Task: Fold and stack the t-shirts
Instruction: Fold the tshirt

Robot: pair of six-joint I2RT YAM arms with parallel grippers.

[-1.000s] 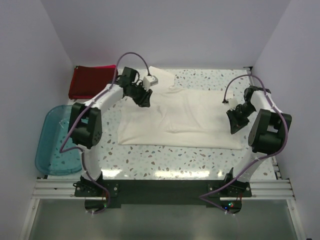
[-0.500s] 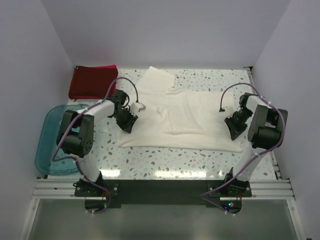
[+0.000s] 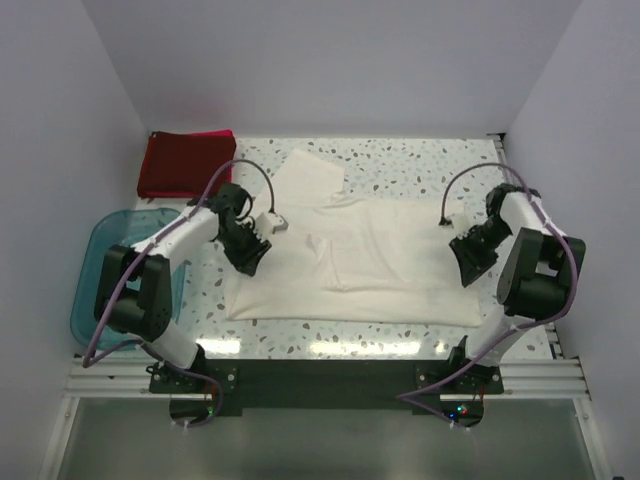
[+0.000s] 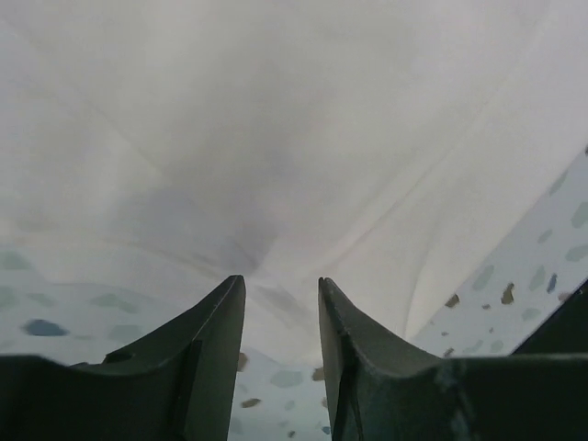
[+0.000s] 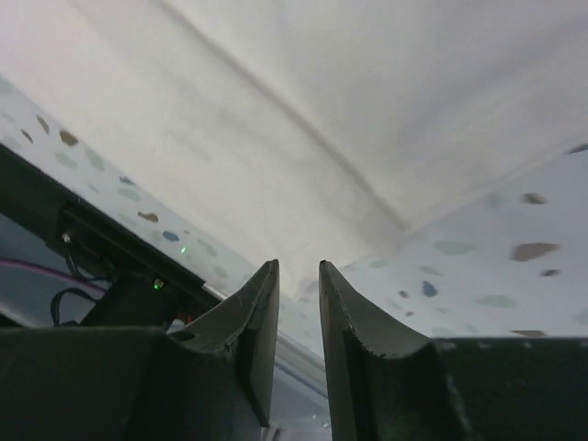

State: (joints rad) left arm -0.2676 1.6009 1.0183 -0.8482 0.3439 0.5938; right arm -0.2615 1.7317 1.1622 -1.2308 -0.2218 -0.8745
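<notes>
The cream-white t-shirt (image 3: 385,255) lies spread flat across the speckled table, plain side up, with one sleeve (image 3: 312,176) pointing to the back. My left gripper (image 3: 250,256) is open above its left edge; in the left wrist view the cloth (image 4: 294,138) creases toward the gripper (image 4: 280,280). My right gripper (image 3: 468,262) is partly open above the shirt's right edge; the right wrist view shows the cloth (image 5: 367,110) beyond the jaws of the gripper (image 5: 299,268). A folded dark red shirt (image 3: 185,163) lies at the back left with a pink edge (image 3: 215,134) behind it.
A translucent teal tub (image 3: 98,285) stands at the left table edge beside the left arm. White walls close the left, back and right sides. The metal rail (image 3: 320,375) with the arm bases runs along the near edge.
Both grippers have moved toward the near edge, dragging the cream-white shirt with them. The shirt has slid nearer and lies flatter; the left gripper came down from near the sleeve.
</notes>
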